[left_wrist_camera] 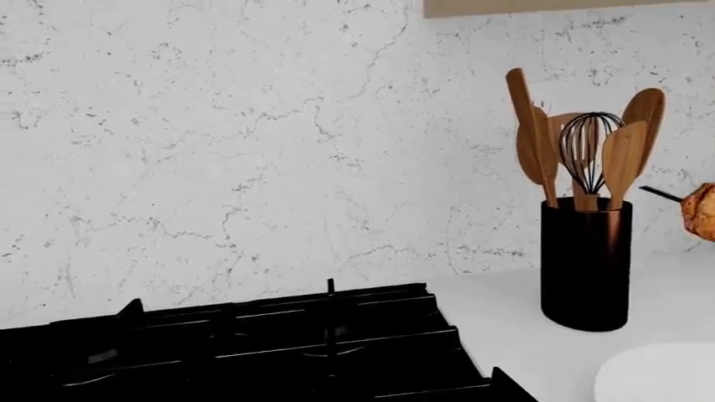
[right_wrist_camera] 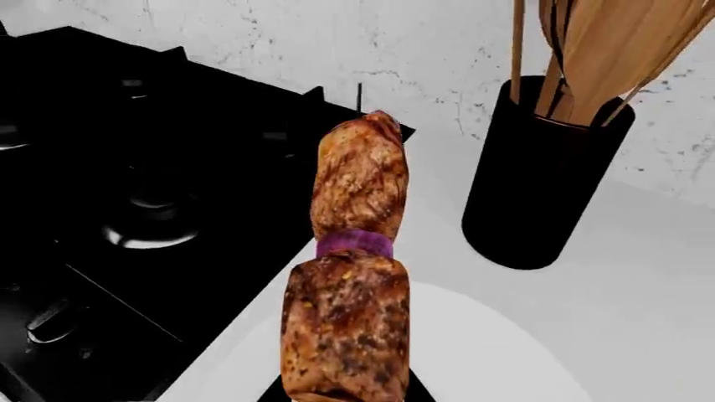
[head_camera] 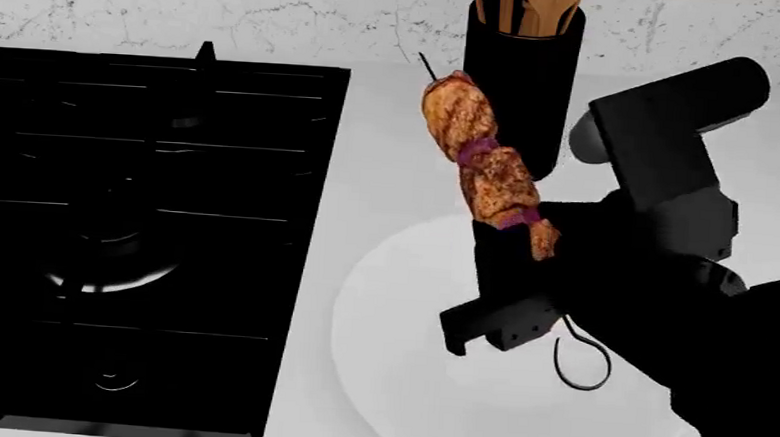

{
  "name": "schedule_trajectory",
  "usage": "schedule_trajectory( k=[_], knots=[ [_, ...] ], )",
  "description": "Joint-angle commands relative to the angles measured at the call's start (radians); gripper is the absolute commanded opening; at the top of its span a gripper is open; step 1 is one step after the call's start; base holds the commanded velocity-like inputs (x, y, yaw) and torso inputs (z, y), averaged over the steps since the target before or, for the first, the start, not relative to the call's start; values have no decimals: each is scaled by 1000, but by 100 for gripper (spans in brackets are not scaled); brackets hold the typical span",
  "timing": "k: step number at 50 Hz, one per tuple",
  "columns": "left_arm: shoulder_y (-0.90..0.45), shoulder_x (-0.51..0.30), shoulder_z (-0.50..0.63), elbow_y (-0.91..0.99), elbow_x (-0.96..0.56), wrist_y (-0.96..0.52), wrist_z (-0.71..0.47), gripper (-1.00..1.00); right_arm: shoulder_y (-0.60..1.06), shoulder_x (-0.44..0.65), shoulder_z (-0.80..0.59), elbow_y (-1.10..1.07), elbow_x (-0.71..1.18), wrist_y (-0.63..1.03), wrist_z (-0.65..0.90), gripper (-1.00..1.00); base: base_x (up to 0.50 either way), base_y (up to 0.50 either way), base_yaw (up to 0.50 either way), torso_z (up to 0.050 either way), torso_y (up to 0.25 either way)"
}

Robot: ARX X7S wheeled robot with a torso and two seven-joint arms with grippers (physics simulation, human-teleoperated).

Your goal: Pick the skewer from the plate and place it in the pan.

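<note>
The skewer (head_camera: 480, 163) hangs tilted above the white plate (head_camera: 396, 379), its pointed tip toward the back wall and its looped end low near my wrist. My right gripper (head_camera: 508, 260) is shut on it at the lowest meat chunk. The right wrist view fills with the browned meat and a purple onion slice of the skewer (right_wrist_camera: 352, 276), over the plate (right_wrist_camera: 491, 335). In the left wrist view the skewer tip and one chunk (left_wrist_camera: 702, 211) show at the frame edge, with a bit of the plate (left_wrist_camera: 659, 377). The pan is out of view. My left gripper just shows at the bottom edge of the left wrist view.
A black gas stove (head_camera: 137, 215) covers the counter's left half, with raised grates and burners. A tall black cylinder of wooden utensils (head_camera: 521, 75) stands just behind the skewer against the marble wall. The same cylinder (left_wrist_camera: 585, 264) shows in the left wrist view.
</note>
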Motion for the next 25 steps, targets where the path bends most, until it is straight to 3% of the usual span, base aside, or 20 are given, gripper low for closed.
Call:
schedule_trajectory(
  k=[1,7,25],
  knots=[
    [-16,49,75,-100,130,110,58,100,-109,-74,277,-171,107,-9,165,-100,0,0,0,0,0],
    [-12,62,91,-136,165,146,74,100,-169,-101,308,-189,117,-43,186,-100,0,53,0,0,0],
    [24,25,26,-48,69,87,20,100,-177,-93,281,-169,124,-32,257,-100,28,500,0,0,0]
  ],
)
